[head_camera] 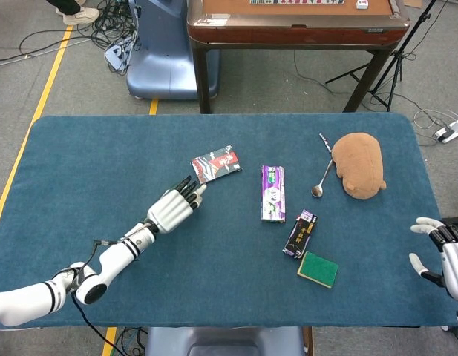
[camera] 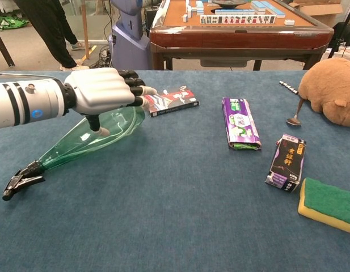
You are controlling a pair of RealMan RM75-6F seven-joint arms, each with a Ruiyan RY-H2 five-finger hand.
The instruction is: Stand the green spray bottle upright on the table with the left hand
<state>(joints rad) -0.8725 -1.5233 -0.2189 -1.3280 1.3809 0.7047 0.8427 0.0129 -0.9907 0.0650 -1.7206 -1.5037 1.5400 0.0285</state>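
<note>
Left hand (camera: 104, 90) outstretched, fingers curled in a grip, right hand (head_camera: 445, 252) open, fingers spread

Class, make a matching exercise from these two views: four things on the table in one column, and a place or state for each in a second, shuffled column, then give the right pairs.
Things
1. green spray bottle
2. green sponge
3. spoon
4. left hand

Places or states
A. lies beside the brown plush toy
B. tilted, nozzle end down at the table
C. grips the bottle's fat end
D. lies near the black packet

Pairs: 1-B, 2-D, 3-A, 4-C
</note>
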